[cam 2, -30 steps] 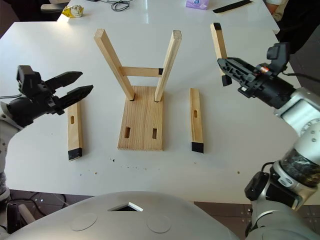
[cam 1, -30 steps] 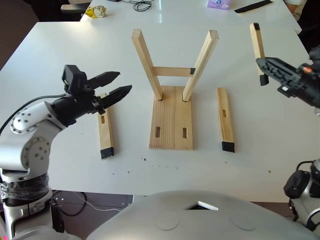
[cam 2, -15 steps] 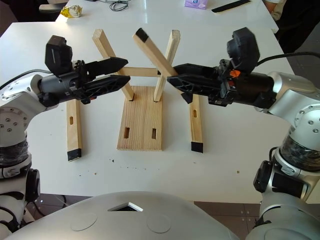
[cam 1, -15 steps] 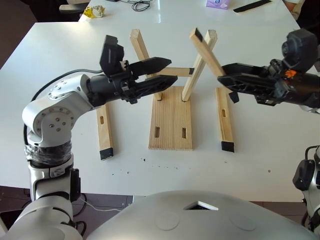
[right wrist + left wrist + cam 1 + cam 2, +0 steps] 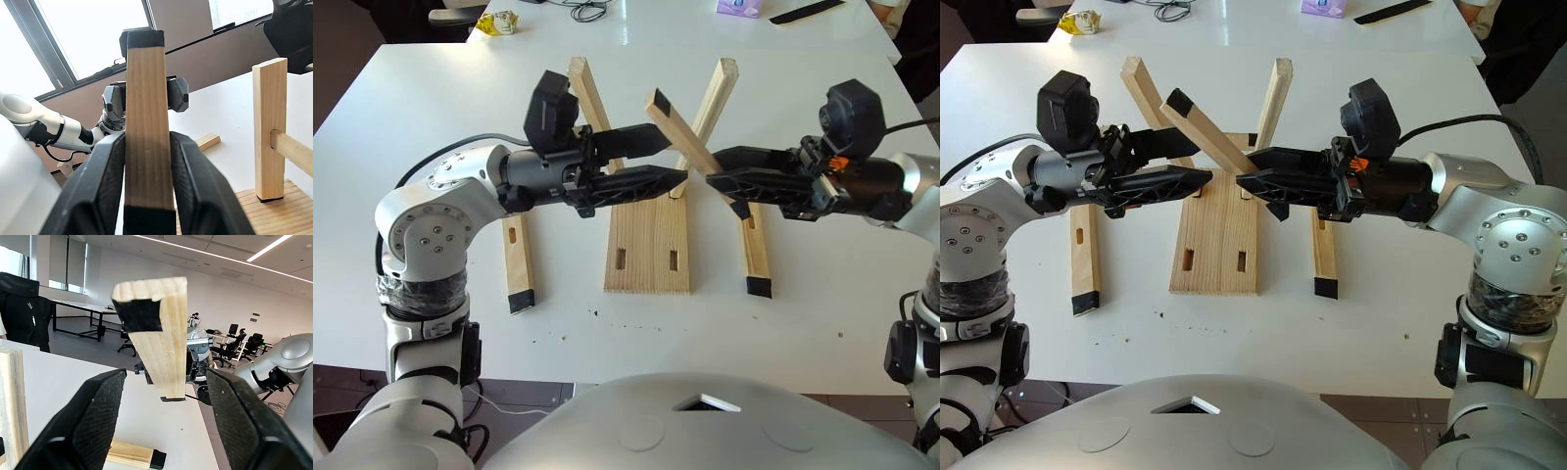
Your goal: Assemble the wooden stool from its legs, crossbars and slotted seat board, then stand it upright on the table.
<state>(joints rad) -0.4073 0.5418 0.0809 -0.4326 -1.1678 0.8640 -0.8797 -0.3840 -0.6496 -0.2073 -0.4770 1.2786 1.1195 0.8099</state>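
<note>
The slotted seat board (image 5: 648, 230) lies flat mid-table. Two legs (image 5: 590, 93) (image 5: 715, 93) stand in its far slots; my arms mostly hide the crossbar between them. My right gripper (image 5: 713, 180) is shut on a second crossbar (image 5: 682, 135) with black-capped ends, held slanting above the board. Its free end sits between the fingers of my left gripper (image 5: 676, 155), which is open, with a gap on both sides in the left wrist view (image 5: 166, 382). In the right wrist view the fingers (image 5: 110, 181) clamp the crossbar (image 5: 146, 98).
Two loose legs lie on the table, one left of the board (image 5: 518, 250) and one right of it (image 5: 755, 250). The board's two near slots (image 5: 622, 258) (image 5: 674, 259) are bare. A yellow packet (image 5: 501, 22) and a purple box (image 5: 741, 8) sit on the far table.
My right gripper carried the crossbar from the far right to above the board. My left gripper swung in from the left, and its open fingers now straddle the crossbar's free end.
</note>
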